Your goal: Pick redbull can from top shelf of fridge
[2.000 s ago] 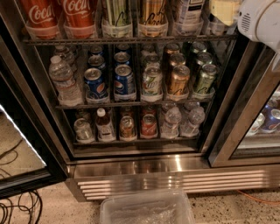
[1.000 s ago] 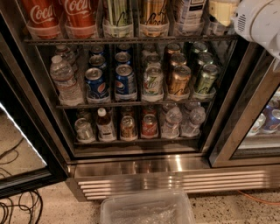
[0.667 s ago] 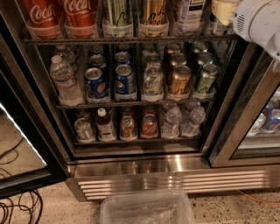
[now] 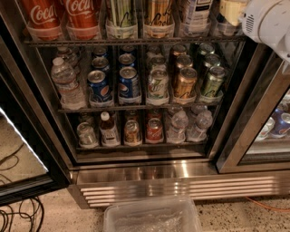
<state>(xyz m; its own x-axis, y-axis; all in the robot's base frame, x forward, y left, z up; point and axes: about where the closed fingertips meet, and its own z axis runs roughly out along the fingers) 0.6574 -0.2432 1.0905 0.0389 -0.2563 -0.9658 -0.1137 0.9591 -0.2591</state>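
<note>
My gripper [image 4: 267,22] hangs by the top shelf [image 4: 136,41], red cans [image 4: 43,16] far left of it, and it is shut, but I cannot tell if it holds anything.

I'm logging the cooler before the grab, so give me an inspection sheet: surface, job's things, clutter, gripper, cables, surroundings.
Surface: top shelf, wire rack fronted by clear trays, filled across.
Job's things: redbull can not identifiable, cans there are cropped at the top; fridge door open.
Clutter: Coca-Cola cans top left; Pepsi cans and water bottle on the middle rack; more drinks below.
Grippers: gripper, white, upper right, at the top shelf's right end.
Cables: black cables on the floor lower left; orange cable lower right.
Surroundings: clear plastic bin on the floor before the grille.
</note>
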